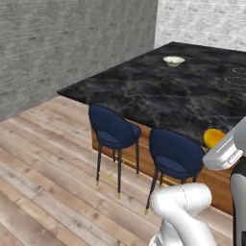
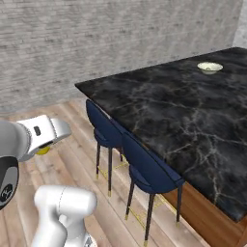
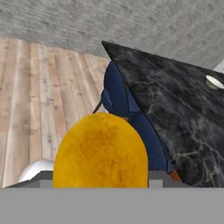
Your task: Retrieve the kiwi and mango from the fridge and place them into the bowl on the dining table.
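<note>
The mango (image 3: pixel 100 151), yellow-orange and smooth, looms large at the bottom of the hand view. My gripper (image 1: pixel 215 143) is shut on it, held in the air off the near edge of the dining table (image 1: pixel 158 91). From the left the mango (image 1: pixel 213 137) peeks out beside the white hand. From the right the mango (image 2: pixel 43 150) shows under the hand (image 2: pixel 41 132). The bowl (image 1: pixel 173 61), small and pale, stands empty-looking far back on the black marble top. The bowl (image 2: pixel 210 67) and table (image 2: pixel 183 111) lie well ahead of the hand. The kiwi and fridge are out of view.
Two dark blue stools (image 1: pixel 113 129) (image 1: pixel 175 153) stand along the table's near side, between me and the top. Cooktop rings (image 1: pixel 238 77) sit at the table's right. A grey brick wall (image 1: pixel 72 43) runs behind, with wooden floor (image 1: pixel 43 168) to the left.
</note>
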Controlling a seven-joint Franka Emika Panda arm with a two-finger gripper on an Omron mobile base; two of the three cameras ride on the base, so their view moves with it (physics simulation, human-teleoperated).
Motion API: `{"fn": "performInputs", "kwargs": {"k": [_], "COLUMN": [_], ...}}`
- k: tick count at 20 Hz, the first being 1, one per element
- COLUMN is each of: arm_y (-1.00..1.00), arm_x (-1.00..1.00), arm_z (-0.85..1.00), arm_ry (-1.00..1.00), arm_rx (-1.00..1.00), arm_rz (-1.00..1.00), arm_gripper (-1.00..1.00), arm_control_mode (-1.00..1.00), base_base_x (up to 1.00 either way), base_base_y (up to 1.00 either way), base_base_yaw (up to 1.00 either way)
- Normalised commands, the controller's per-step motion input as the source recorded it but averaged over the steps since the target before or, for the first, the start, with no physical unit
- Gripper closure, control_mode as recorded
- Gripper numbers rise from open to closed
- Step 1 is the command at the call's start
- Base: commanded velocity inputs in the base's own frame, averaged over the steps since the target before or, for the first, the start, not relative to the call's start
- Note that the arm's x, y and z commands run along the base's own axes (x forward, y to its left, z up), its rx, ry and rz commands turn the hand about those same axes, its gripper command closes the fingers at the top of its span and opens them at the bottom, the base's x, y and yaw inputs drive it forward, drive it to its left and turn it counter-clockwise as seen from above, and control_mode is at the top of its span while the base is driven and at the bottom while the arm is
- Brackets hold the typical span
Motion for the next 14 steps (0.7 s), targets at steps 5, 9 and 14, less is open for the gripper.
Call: {"fn": "performInputs", "kwargs": {"k": [5, 9, 14], "arm_y": [0.00, 0.00, 0.00], "arm_x": [0.00, 0.00, 0.00], "arm_z": [0.00, 0.00, 0.00], "arm_ry": [0.00, 0.00, 0.00], "arm_rx": [0.00, 0.00, 0.00], "arm_rz": [0.00, 0.00, 0.00], "arm_gripper": [1.00, 1.00, 1.00], "arm_control_mode": [1.00, 1.00, 1.00], "base_base_x": [0.16, 0.32, 0.44], "base_base_y": [1.00, 1.00, 1.00], "base_base_yaw": [0.05, 0.00, 0.00]}}
